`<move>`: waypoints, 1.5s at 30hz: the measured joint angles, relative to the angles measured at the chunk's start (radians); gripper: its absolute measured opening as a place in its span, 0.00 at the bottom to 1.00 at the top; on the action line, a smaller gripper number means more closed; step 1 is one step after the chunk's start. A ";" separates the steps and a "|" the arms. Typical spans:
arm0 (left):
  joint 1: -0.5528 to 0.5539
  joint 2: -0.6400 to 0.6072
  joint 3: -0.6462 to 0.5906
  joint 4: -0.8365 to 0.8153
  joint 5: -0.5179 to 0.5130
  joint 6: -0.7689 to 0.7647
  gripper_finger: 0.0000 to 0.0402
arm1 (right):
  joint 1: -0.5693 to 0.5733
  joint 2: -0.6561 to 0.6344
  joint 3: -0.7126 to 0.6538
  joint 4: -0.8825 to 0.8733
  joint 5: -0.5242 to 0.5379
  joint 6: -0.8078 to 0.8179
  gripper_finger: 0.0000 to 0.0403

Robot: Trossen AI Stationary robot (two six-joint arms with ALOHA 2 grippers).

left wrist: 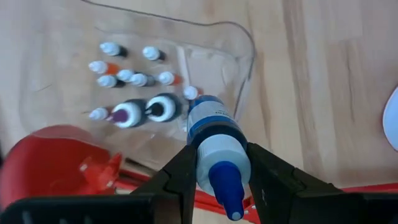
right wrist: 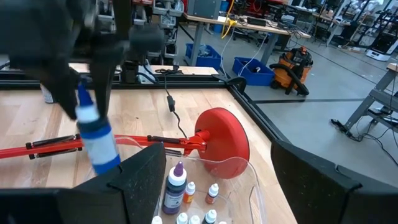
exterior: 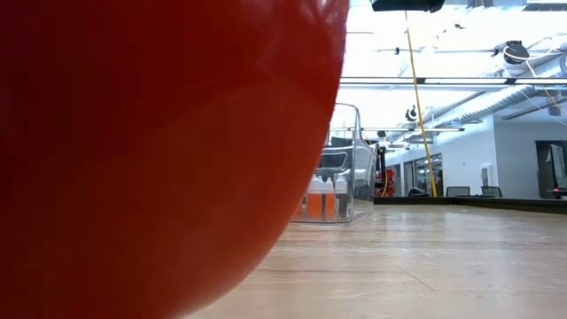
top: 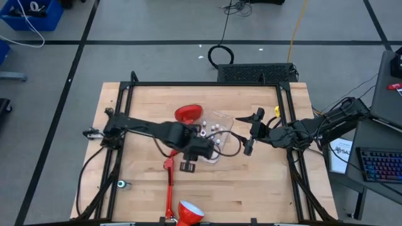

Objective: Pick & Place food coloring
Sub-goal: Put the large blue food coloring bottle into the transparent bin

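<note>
My left gripper (top: 202,145) hovers over the clear tub (left wrist: 239,56), shut on a bottle (left wrist: 214,134) that has a blue label, a white shoulder and a blue cap. The right wrist view shows this same bottle (right wrist: 98,140) hanging in the air. Several tiny white-topped bottles (left wrist: 127,76) and two larger dark round ones (left wrist: 146,112) stand on the tub's floor. Orange-tinted bottles (exterior: 323,199) show through the tub wall in the low view. My right gripper (right wrist: 217,186) is open and stands beside the tub's right end (top: 251,135). My left gripper pinches the blue-labelled bottle between its two fingers (left wrist: 186,171) at the white shoulder (left wrist: 221,155) just below the blue cap. It comes from above, pointing down. The bottle is lifted clear above the tub, cap toward the wrist and body hanging below, slightly tilted.
A red desk lamp lies across the table. Its round base (top: 188,113) is against the tub's far side, its arm (top: 168,182) runs toward the near edge, and its shade (exterior: 159,151) blocks most of the low view. A black frame (top: 207,84) rims the table.
</note>
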 joint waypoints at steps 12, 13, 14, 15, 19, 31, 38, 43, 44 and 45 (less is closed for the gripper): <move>0.014 0.041 -0.044 0.047 0.011 0.035 0.30 | 0.000 0.000 0.000 -0.001 -0.001 0.000 0.69; 0.016 0.041 -0.044 0.052 0.015 0.036 0.30 | 0.000 0.000 0.000 -0.001 -0.001 0.000 0.69; 0.020 0.043 -0.044 0.061 0.024 0.036 0.30 | 0.000 0.000 0.000 -0.001 -0.001 0.000 0.69; 0.024 0.046 -0.044 0.070 0.035 0.036 0.30 | 0.000 0.000 0.000 -0.001 -0.001 0.000 0.69; 0.037 0.068 -0.044 0.079 0.064 0.052 0.30 | 0.000 0.000 0.000 -0.001 -0.002 0.000 0.69; 0.129 0.146 -0.046 0.104 0.214 0.152 0.30 | 0.000 0.000 0.000 -0.001 -0.003 0.000 0.69; 0.182 0.173 -0.047 0.110 0.290 0.170 0.30 | 0.000 0.000 0.000 -0.006 0.000 -0.002 0.69; 0.193 0.186 -0.047 0.117 0.350 0.189 0.30 | -0.001 0.000 0.000 -0.007 0.003 -0.004 0.69; 0.194 0.191 -0.047 0.114 0.356 0.187 0.30 | -0.001 0.000 0.000 -0.007 0.003 -0.004 0.69; 0.195 0.195 -0.047 0.114 0.360 0.188 0.30 | -0.001 0.000 0.000 -0.008 0.002 -0.005 0.69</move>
